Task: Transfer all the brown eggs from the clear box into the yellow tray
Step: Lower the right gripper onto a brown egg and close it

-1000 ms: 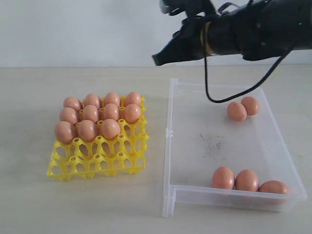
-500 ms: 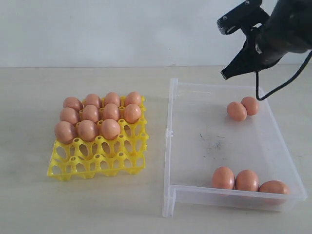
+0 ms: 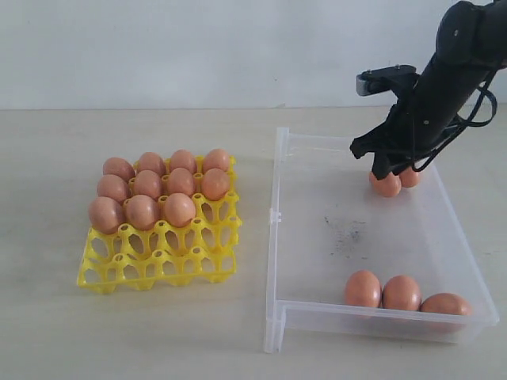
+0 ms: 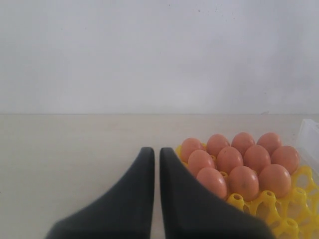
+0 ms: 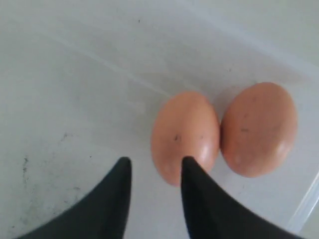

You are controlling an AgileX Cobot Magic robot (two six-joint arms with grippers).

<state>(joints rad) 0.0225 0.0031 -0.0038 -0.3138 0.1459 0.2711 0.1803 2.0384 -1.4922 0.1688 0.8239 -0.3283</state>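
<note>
Eleven brown eggs (image 3: 146,184) sat in the yellow tray (image 3: 158,267), filling its two rear rows and three cups of the third row; the remaining front cups were bare. The tray rested on the bench (image 3: 79,332), just left of the clear box (image 3: 273,237) and apart from it.

Five eggs lay in the box. Three sat in a line against its near wall (image 3: 402,292). Two lay touching each other toward the far right corner (image 3: 386,188). Dark scuff marks (image 3: 344,231) showed on the floor between the groups.

The right gripper (image 3: 386,169) hung directly over the far pair, pointing down. In the right wrist view its jaws were spread, with a clear gap and nothing between them (image 5: 155,162). One finger (image 5: 199,189) overlapped the nearer egg (image 5: 185,129) and the other stood over bare box floor (contact with the egg could not be confirmed).

The left gripper (image 4: 155,150) appeared only in its own wrist view. Its fingers were pressed together and held nothing. It sat high over the bench beside the tray (image 4: 294,199).
</note>
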